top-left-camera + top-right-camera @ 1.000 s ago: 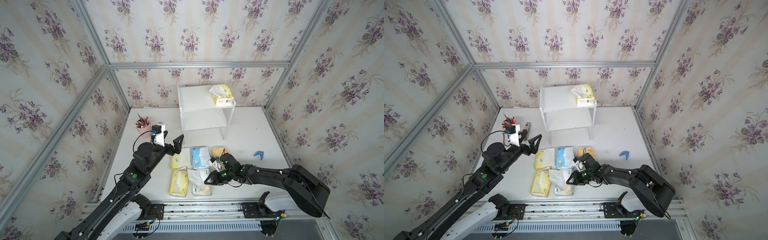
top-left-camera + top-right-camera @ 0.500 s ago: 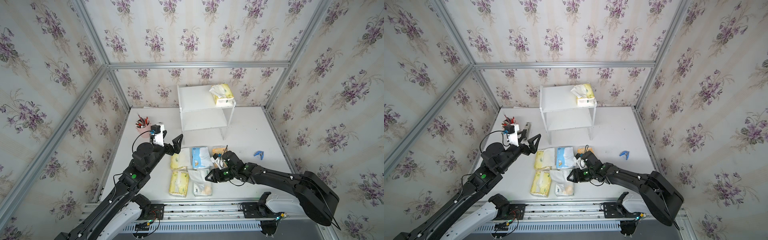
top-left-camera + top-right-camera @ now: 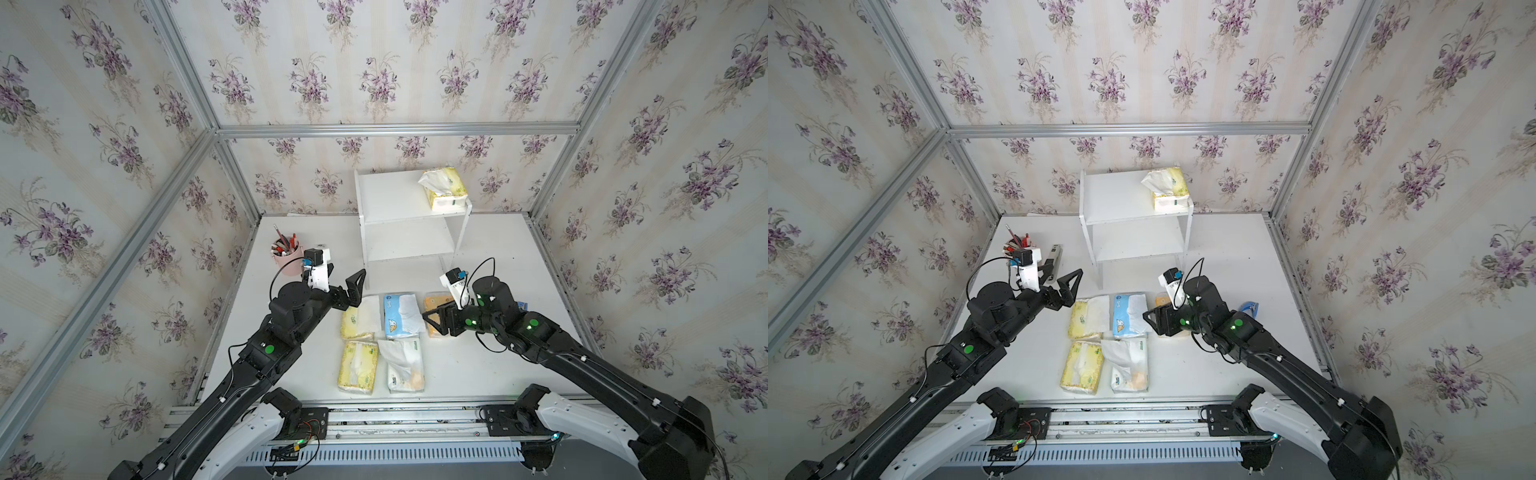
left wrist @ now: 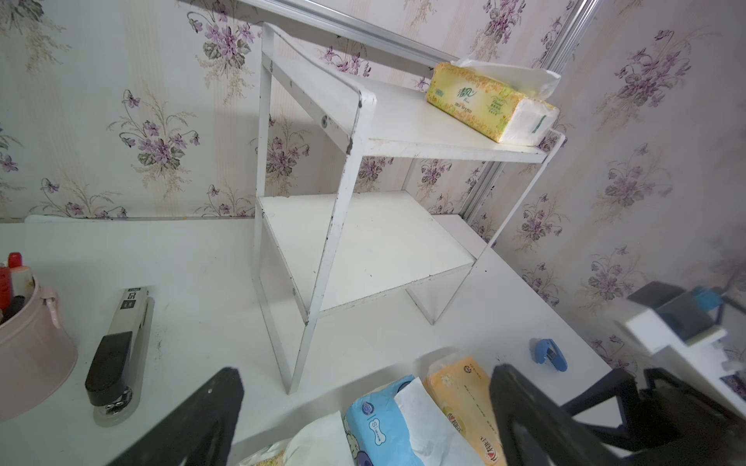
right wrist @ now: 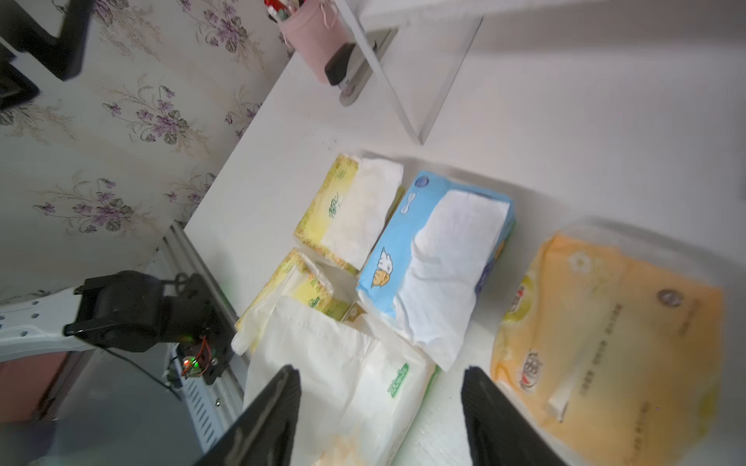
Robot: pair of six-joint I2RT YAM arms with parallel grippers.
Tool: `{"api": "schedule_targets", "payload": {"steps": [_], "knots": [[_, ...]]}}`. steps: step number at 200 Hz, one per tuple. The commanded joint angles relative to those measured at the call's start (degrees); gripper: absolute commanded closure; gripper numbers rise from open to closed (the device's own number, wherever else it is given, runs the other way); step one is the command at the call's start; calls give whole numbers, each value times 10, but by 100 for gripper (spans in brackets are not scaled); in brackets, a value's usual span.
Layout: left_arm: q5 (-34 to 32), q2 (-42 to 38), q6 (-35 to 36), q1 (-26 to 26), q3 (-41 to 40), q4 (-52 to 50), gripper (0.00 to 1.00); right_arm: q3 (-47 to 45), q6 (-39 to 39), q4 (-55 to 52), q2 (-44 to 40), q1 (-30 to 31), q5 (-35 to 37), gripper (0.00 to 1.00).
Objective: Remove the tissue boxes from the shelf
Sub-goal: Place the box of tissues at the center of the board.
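The white shelf (image 3: pixel 409 208) (image 4: pixel 355 141) stands at the back of the table. One pale yellow tissue box (image 3: pixel 444 193) (image 4: pixel 484 105) lies on the right end of its top board; the lower board is bare. On the table in front lie a yellow pack (image 3: pixel 360 322), a blue-and-white one (image 3: pixel 401 316), an orange one (image 5: pixel 613 343), another yellow one (image 3: pixel 358 368) and a white one (image 3: pixel 405 365). My right gripper (image 3: pixel 434 322) (image 5: pixel 381 379) hangs open above the white and orange packs and holds nothing. My left gripper (image 3: pixel 355 291) (image 4: pixel 363 383) is wide open and empty, left of the packs.
A pink pen cup (image 3: pixel 286 259) and a stapler (image 4: pixel 117 347) sit at the left of the table near the left arm. A small blue clip (image 4: pixel 547 355) lies to the right of the orange pack. Wallpapered walls close in the table on three sides.
My right gripper has opened, let go of the white pack and lifted back towards the orange pack. The left arm has hardly moved.
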Motion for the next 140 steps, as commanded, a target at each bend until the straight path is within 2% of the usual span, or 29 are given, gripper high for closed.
{"api": "schedule_targets", "payload": {"steps": [1,44,88,113,140], "knots": [[25,3,-14,0,0,-7,1,16,-113,23,-23,0,111,25],[53,8,-24,1,-11,-10,1,48,-279,85,-29,-1,193,13],[97,47,-71,0,-22,20,1,108,-440,131,5,-5,248,0],[99,55,-79,1,-26,24,1,168,-516,120,37,-42,220,0],[97,53,-81,0,-27,22,1,254,-498,87,79,-143,127,0]]}}
